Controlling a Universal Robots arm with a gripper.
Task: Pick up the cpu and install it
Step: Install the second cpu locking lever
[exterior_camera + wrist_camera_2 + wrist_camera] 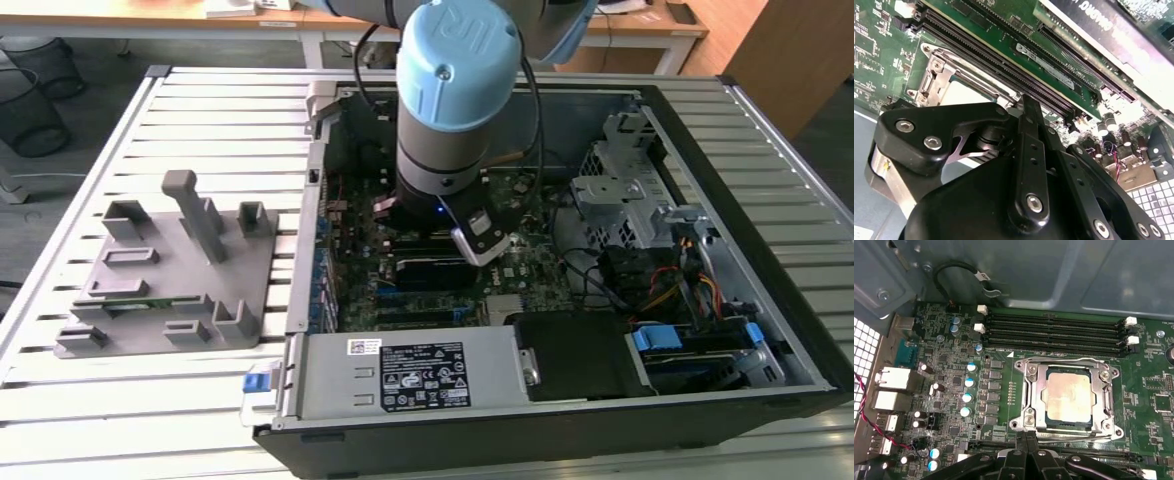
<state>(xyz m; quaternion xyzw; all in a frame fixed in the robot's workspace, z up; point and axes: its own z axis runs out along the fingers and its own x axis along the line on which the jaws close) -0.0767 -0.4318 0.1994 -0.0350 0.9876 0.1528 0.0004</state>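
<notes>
Exterior view: arm [447,110] reaches down into the open case [747,330]; arm body hides the gripper tip and the socket; grey holder [167,270] lies on the table [214,110], well apart.
Second wrist view: gripper [1026,107] fingers pressed together, holding nothing; linkage blocks most of the socket [954,82].
First wrist view: cpu [1069,396] sits seated in the socket frame; gripper tip [1025,440], cut off at the edge, just beside the frame, apart from the cpu; memory slots [1054,332] beyond.
</notes>
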